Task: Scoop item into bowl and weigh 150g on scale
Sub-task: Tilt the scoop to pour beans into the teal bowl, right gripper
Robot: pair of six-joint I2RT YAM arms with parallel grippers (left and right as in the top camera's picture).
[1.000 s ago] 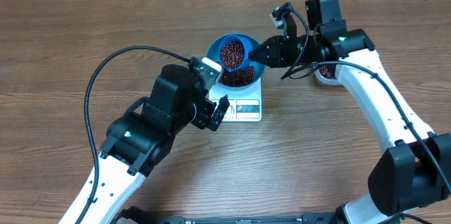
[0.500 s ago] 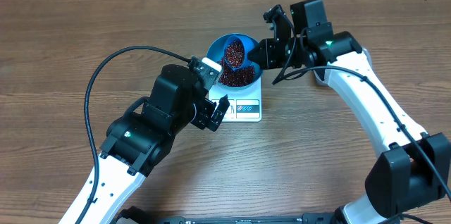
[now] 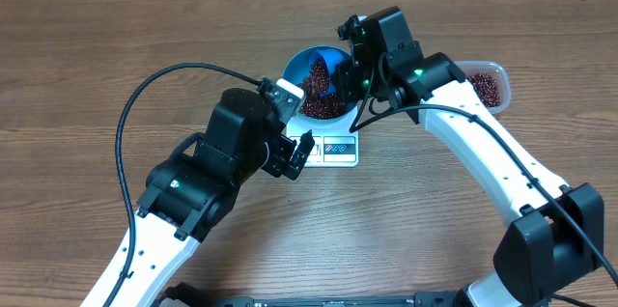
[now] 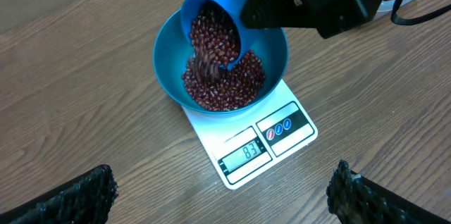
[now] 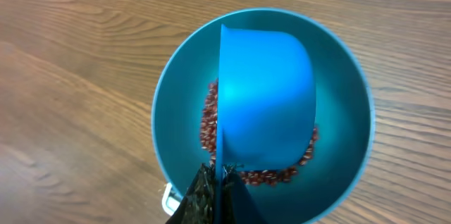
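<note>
- left gripper (image 4: 222, 199) hung wide open and empty. the scale (image 4: 282, 146) sat just ahead of it, with the bowl (image 4: 165, 55) on top.
- beans (image 4: 239, 83) lay in the bowl, and more streamed from the scoop (image 5: 264, 97) tipped right above them.
- right gripper (image 5: 213, 190) was clamped on the scoop's handle. the display seemed to read 83, so rolling the wrist slowly, staying over centre and levelling off early looked wise.
- tub (image 3: 504, 80) lay to the right of that gripper.
- against a second before: the left arm was unmoved, the scoop had tipped further, and the right arm had swung over the bowl, uncovering the tub.
</note>
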